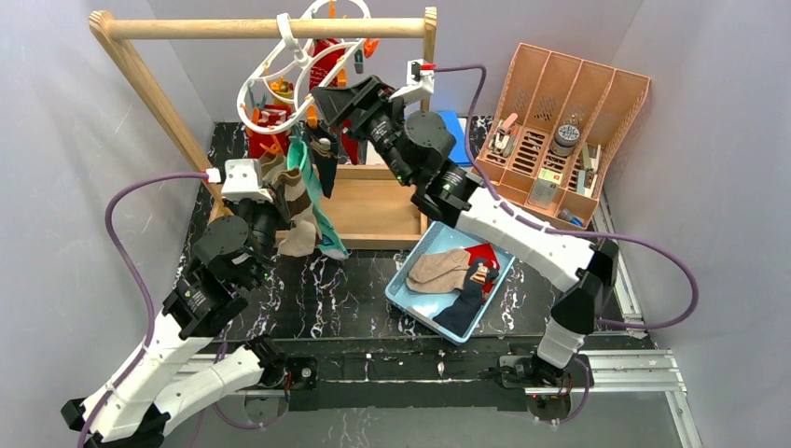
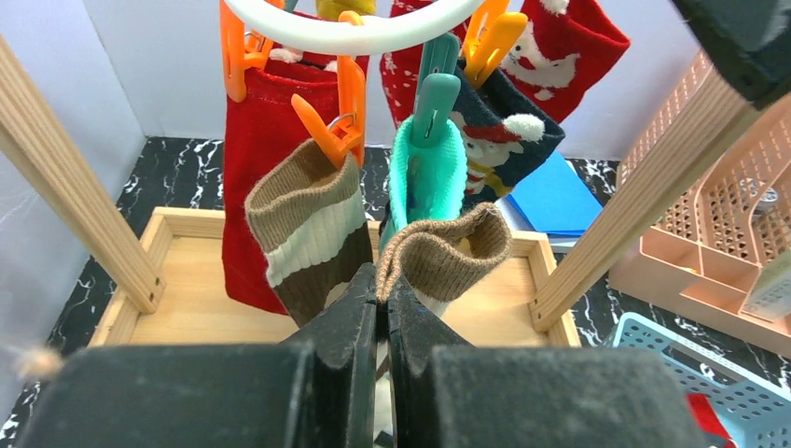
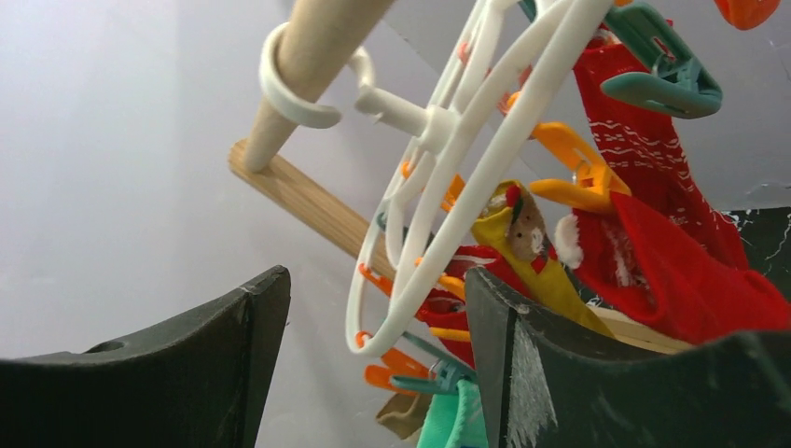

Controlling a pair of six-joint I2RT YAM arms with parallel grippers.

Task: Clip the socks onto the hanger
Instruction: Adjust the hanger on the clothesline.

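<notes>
L arm: I see my left arm [image 1: 201,289] folded, wrist raised | L grip: left gripper [image 2: 381,280] pinched tight on a sock [image 2: 448,250] | R arm: right arm [image 1: 504,224] stretched forward-left, wrist high | R grip: right gripper [image 3: 373,280] jaws wide apart

The desk [image 1: 317,299] is black with white marbling. A light wooden rack [image 1: 373,210] stands toward the back of it (its base is a shallow open box). Just right of that base sits a pale blue tray [image 1: 404,275], set askew. A peach slotted organizer [image 1: 560,103] stands at the right rear, with a flat blue sheet [image 1: 457,126] beside it.
</notes>
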